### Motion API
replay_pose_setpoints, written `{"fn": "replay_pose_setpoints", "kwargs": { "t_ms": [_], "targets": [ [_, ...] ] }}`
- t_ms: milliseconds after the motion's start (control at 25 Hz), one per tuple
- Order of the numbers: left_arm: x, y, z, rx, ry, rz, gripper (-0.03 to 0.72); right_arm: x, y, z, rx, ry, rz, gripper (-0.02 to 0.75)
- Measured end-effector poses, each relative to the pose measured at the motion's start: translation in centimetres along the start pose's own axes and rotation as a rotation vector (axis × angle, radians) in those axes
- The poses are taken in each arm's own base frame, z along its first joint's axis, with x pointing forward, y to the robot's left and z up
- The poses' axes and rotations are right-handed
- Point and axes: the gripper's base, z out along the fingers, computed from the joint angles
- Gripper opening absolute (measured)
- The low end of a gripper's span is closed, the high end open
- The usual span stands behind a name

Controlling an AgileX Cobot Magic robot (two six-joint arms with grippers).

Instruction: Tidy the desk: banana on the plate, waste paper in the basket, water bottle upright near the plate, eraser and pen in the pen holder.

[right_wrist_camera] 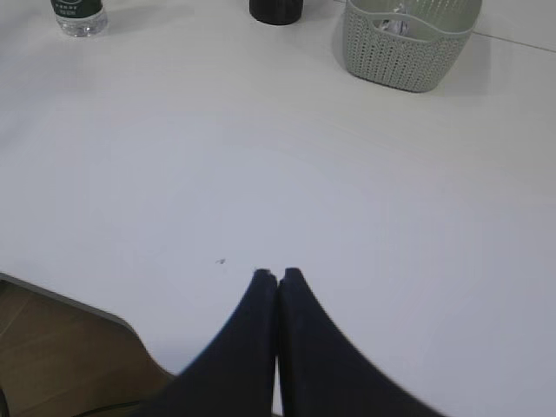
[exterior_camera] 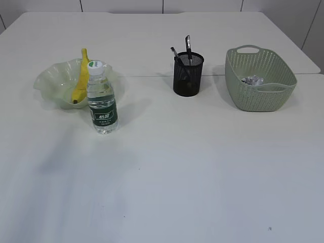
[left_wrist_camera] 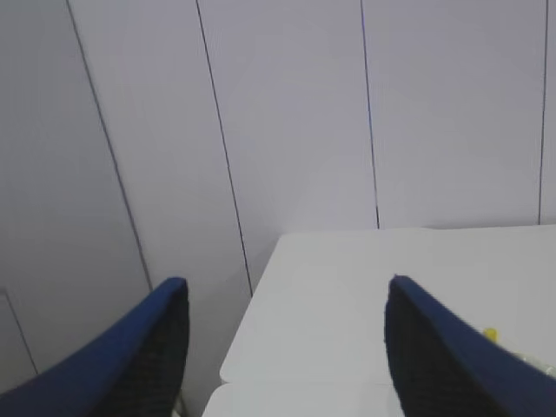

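A yellow banana [exterior_camera: 81,76] lies in the pale green plate [exterior_camera: 48,77] at the left. The water bottle [exterior_camera: 102,97] stands upright right beside that plate; its base also shows [right_wrist_camera: 80,17]. A black mesh pen holder [exterior_camera: 188,74] holds two pens [exterior_camera: 188,48]; the eraser is hidden. Crumpled waste paper [exterior_camera: 252,80] rests inside the green basket [exterior_camera: 263,96], which also shows [right_wrist_camera: 404,48]. Neither arm appears in the exterior view. My left gripper [left_wrist_camera: 287,291] is open and empty, facing the wall and a table corner. My right gripper [right_wrist_camera: 277,275] is shut on nothing above the table's near edge.
The white table [exterior_camera: 192,167] is made of two tops joined by a seam behind the holder. Its near edge and the floor show at the lower left of the right wrist view. A white panelled wall [left_wrist_camera: 287,113] stands behind the table.
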Motion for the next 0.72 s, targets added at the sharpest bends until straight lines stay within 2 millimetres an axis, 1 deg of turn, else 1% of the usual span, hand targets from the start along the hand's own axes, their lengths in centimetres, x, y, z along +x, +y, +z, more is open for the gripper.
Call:
{"fn": "replay_pose_setpoints", "kwargs": {
  "t_ms": [280, 520, 640, 720],
  "targets": [
    [-1.2, 0.8, -2.5, -0.029, -0.090, -0.018, 0.496, 0.0, 0.0, 0.0, 0.000, 0.000, 0.013, -0.010],
    [-1.8, 2.3, -5.0, -0.141, -0.135, -0.041, 0.496, 0.0, -0.1, 0.0, 0.016, 0.001, 0.008, -0.010],
    [-2.1, 2.6, -5.6, -0.158, -0.156, -0.051, 0.496, 0.0, -0.4, 0.0, 0.047, 0.002, -0.006, -0.010],
    [-2.1, 2.7, -5.8, -0.159, -0.159, -0.054, 0.496, 0.0, -0.5, 0.0, 0.053, 0.002, -0.009, -0.010]
  ]
}}
